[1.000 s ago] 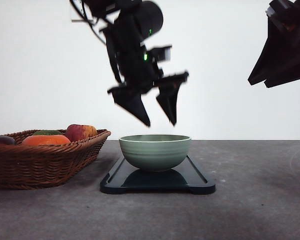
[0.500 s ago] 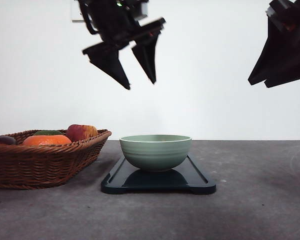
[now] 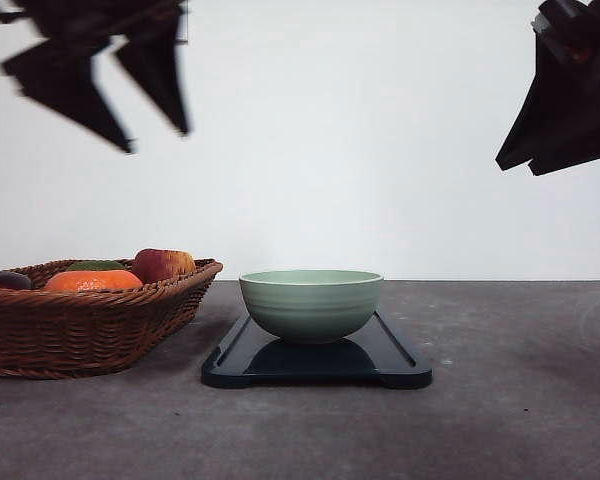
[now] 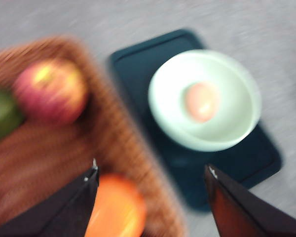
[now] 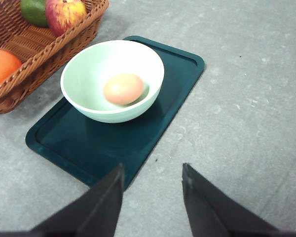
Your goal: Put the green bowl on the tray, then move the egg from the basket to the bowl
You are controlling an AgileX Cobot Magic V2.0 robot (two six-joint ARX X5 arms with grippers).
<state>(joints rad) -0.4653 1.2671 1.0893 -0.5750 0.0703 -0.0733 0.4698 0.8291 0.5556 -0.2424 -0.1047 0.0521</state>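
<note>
1. The bowl [image 3: 311, 304] sits upright on the tray [image 3: 392, 360], near the tray's middle in the front view.
2. The egg [image 5: 123, 88] lies inside the bowl on its bottom, slightly toward the 3 o'clock side in the right wrist view; the left wrist view shows it [image 4: 202, 101] there too, blurred.
3. The tray lies flat on the grey surface [image 3: 520, 420], its long side running away from the camera.
4. The basket [image 3: 80, 330] stands at 9 o'clock of the tray in the front view, close beside it but not touching.
5. In the basket lie an orange [image 3: 92, 281], an apple [image 3: 161, 264] and a green fruit [image 3: 94, 265]; a dark item at the far 9 o'clock edge is too cut off to name.
6. The left gripper [image 3: 158, 140] hangs high at 10 o'clock of the bowl in the front view, above the basket, motion-blurred; its jaws are apart and hold nothing.
7. In the left wrist view the left jaws frame the orange [image 4: 116, 210] and the basket rim, with the bowl off to one side.
8. The right gripper [image 5: 153, 170] is raised at 2 o'clock of the bowl in the front view; its jaws are apart and empty, above the surface just beyond the tray's corner in the right wrist view.
</note>
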